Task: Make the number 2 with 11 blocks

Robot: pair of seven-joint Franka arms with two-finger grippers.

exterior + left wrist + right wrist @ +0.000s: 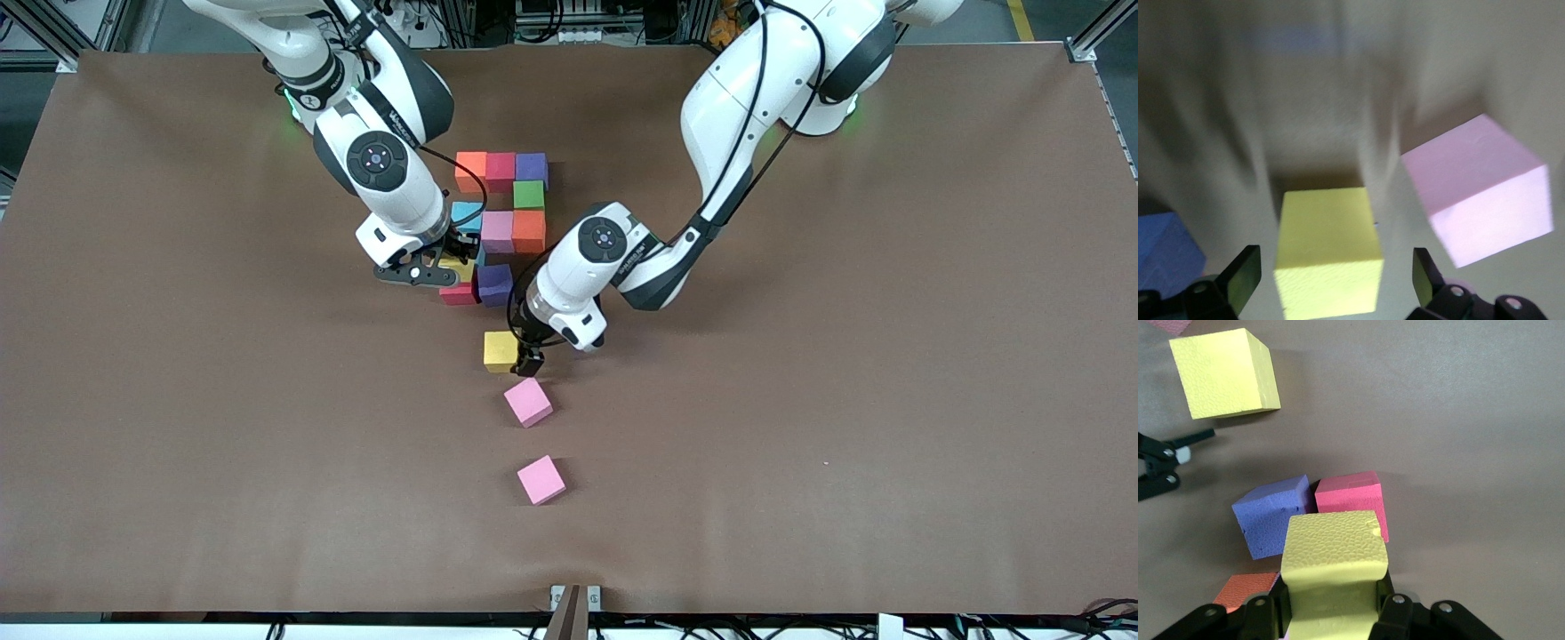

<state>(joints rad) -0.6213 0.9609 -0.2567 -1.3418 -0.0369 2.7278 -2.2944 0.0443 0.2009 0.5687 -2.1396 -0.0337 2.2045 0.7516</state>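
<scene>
Blocks are forming the unfinished number 2 (502,222) mid-worktop, toward the robots' edge. Left wrist view: left gripper (1331,280) is hanging wide around a loose yellow foam cube (1328,257). Right wrist view: right gripper (1331,613) is clamping another yellow foam cube (1333,570) above the red cube (1353,500).

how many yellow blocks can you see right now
2. One yellow block sits on the table between the left pincer's open fingers; the other yellow block is clamped in the right pincer above the red block.
</scene>
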